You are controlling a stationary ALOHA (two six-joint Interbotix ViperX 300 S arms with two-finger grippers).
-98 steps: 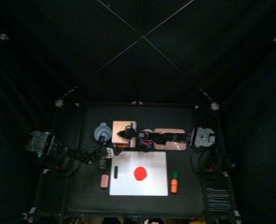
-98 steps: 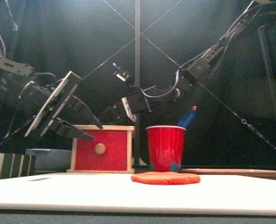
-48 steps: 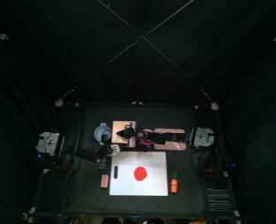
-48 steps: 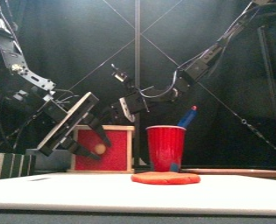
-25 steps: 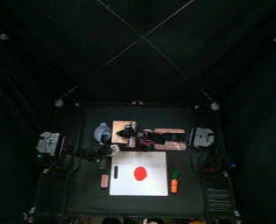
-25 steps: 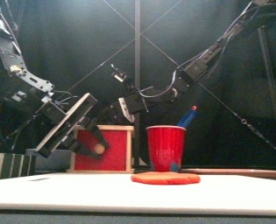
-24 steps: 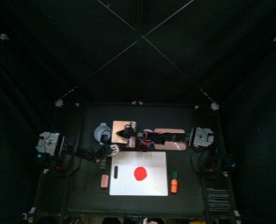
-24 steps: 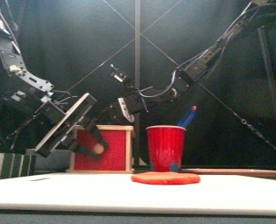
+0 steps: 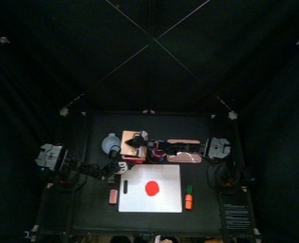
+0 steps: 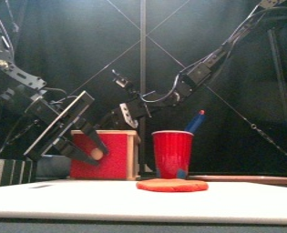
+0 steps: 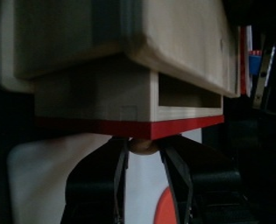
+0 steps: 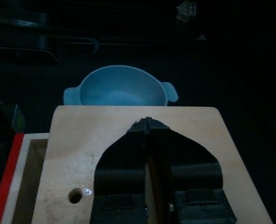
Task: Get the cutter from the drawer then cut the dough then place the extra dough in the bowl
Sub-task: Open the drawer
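Note:
The pale wooden box [image 10: 106,135] stands behind the white cutting board [image 9: 164,171]. Its red drawer front [image 10: 118,157] is drawn a little way out. My left gripper [image 11: 138,150] is shut on the drawer knob [image 10: 95,154]. In the left wrist view the red drawer front [image 11: 128,128] sits under the wooden box [image 11: 140,44]. My right gripper [image 12: 148,128] is shut and rests on the wooden box top [image 12: 199,149]. A flat red dough disc [image 10: 172,185] lies on the cutting board [image 10: 146,205]. The blue-grey bowl [image 12: 119,87] stands beside the box. The cutter is hidden.
A red cup [image 10: 172,153] with a blue toy knife [image 10: 196,120] stands behind the board. A pink tray [image 9: 185,147] lies to the right of the box. A small red toy [image 9: 114,196] lies left of the board.
My left gripper came down to the drawer knob, shut on it, and has drawn the red front slightly out. The right gripper has stayed on the box top.

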